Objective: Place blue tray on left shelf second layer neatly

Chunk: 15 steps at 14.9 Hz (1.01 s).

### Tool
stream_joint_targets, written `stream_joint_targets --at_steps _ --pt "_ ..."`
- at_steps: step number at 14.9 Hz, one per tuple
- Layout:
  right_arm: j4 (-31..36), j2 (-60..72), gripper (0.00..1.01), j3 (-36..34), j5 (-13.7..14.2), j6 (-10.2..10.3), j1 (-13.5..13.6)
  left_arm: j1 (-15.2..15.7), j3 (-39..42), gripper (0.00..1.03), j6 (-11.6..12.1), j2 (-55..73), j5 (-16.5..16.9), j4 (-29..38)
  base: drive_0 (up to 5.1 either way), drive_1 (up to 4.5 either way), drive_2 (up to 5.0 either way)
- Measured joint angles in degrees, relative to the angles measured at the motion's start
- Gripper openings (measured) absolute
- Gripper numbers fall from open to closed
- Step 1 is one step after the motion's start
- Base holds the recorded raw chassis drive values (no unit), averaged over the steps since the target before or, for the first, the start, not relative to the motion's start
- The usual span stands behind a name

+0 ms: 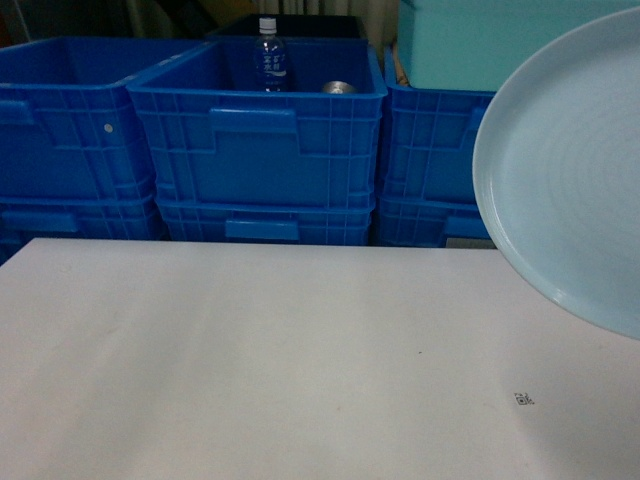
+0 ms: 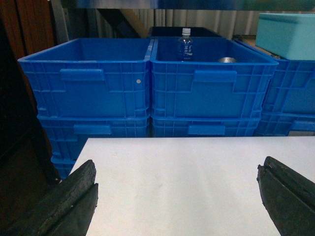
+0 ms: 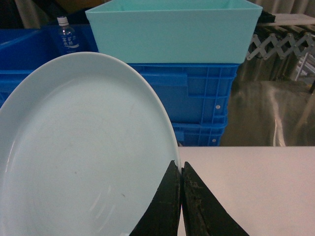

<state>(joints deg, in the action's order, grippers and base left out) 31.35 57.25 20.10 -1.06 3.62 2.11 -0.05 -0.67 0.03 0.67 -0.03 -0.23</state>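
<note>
The blue tray (image 1: 575, 170) is a pale sky-blue round dish held tilted up in the air at the right edge of the head view, above the white table (image 1: 250, 370). In the right wrist view the blue tray (image 3: 74, 147) fills the left half, and my right gripper (image 3: 181, 169) is shut on its right rim. My left gripper (image 2: 177, 196) hangs open over the table with nothing between its black fingers (image 2: 74, 201). Neither gripper shows in the head view. No shelf is in view.
Stacked dark-blue crates (image 1: 260, 150) stand right behind the table's far edge. One holds a water bottle (image 1: 269, 55) and a metal can (image 1: 338, 87). A big pale teal box (image 3: 172, 29) rests on the right crates. A folding metal rack (image 3: 280, 44) stands at the far right.
</note>
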Motion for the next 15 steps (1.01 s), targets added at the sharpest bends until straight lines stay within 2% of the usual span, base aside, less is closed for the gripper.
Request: stream_joint_targets --at_steps 5,9,15 --pt "0.6 -0.1 0.02 -0.3 -0.2 0.0 -0.6 0.0 0.0 0.98 0.0 0.0 0.0 0.0 0.0 0.0 0.0" --pt "1.3 0.0 0.02 -0.3 1.2 -0.2 0.9 0.0 0.0 0.98 0.0 0.0 0.0 0.0 0.0 0.0 0.0" --pt "1.3 0.0 0.02 -0.3 1.2 -0.2 0.9 0.0 0.0 0.98 0.0 0.0 0.0 0.0 0.0 0.0 0.0"
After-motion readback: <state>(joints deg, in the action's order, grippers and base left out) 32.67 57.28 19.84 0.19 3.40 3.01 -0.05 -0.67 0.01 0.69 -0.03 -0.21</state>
